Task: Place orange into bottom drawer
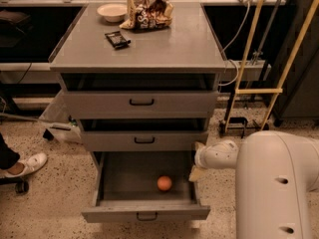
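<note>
The orange [164,183] lies on the flat grey floor of the bottom drawer [145,212], toward its right front part. The drawer is pulled out, with a low front panel and a small dark handle. My gripper [197,172] is at the end of the white arm, at the drawer's right wall, above its rim. It is to the right of the orange and apart from it. It holds nothing that I can see.
Two shallower grey drawers [142,103] with black handles sit above, slightly pulled out. The cabinet top holds a white bowl [112,11], a snack bag [148,15] and a dark bar [117,39]. A person's shoe [25,164] is at left; a yellow frame [254,89] stands at right.
</note>
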Robot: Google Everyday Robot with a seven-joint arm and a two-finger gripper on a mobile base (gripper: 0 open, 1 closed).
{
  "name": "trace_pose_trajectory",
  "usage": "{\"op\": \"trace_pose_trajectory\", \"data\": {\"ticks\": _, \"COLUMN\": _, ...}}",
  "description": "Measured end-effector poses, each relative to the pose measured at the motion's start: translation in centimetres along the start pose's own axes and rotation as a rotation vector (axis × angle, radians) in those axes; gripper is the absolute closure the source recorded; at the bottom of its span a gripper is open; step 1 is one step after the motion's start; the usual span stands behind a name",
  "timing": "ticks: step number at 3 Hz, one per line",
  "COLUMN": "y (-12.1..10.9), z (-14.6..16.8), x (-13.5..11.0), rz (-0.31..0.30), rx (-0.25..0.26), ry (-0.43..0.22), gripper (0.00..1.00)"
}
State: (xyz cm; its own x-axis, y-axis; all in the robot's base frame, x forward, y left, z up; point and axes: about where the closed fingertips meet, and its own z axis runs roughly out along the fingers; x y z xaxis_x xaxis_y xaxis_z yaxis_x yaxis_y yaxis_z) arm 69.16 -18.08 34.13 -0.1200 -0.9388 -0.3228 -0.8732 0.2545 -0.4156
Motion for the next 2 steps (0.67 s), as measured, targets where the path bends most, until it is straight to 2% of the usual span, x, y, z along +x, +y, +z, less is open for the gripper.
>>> {"op": "trace_pose_trajectory", "data": {"ticks": 1, "y": 0.1, "z": -1.6, "x": -0.2, "rz": -0.014, "rx": -0.012, "ry": 0.028, "gripper": 0.0}}
{"op": "trace_pose_trajectory", "data": {"ticks": 2, "y": -2.4, "z": -6.5, "x": -1.3, "rz": -0.09, "rx": 0.038, "ry": 0.067, "gripper": 0.0}}
